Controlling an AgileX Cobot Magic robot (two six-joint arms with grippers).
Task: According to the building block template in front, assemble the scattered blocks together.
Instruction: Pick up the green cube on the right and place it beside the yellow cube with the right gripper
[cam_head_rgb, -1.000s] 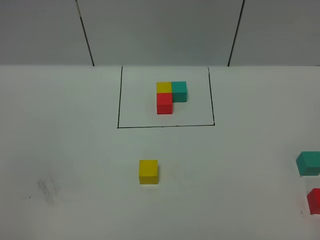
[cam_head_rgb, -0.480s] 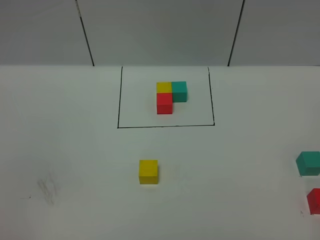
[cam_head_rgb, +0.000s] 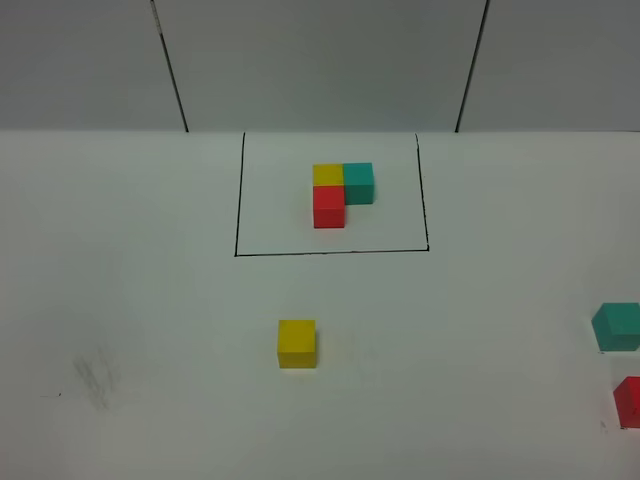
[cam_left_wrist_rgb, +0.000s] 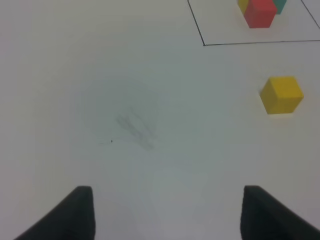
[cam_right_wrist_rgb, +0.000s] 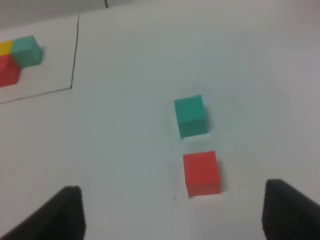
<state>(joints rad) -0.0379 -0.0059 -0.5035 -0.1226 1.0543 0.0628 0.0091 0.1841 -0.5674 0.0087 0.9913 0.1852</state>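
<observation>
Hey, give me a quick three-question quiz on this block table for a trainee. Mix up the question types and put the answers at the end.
1. True or false: the loose yellow block lies outside the drawn rectangle.
2. In the template, which cube sits at the corner of the L? A red, B yellow, C teal.
3. Fill in: the loose teal block and loose red block both show in the ___ wrist view.
Key: 1 true; 2 B; 3 right.

No visible change since 1 second ago.
</observation>
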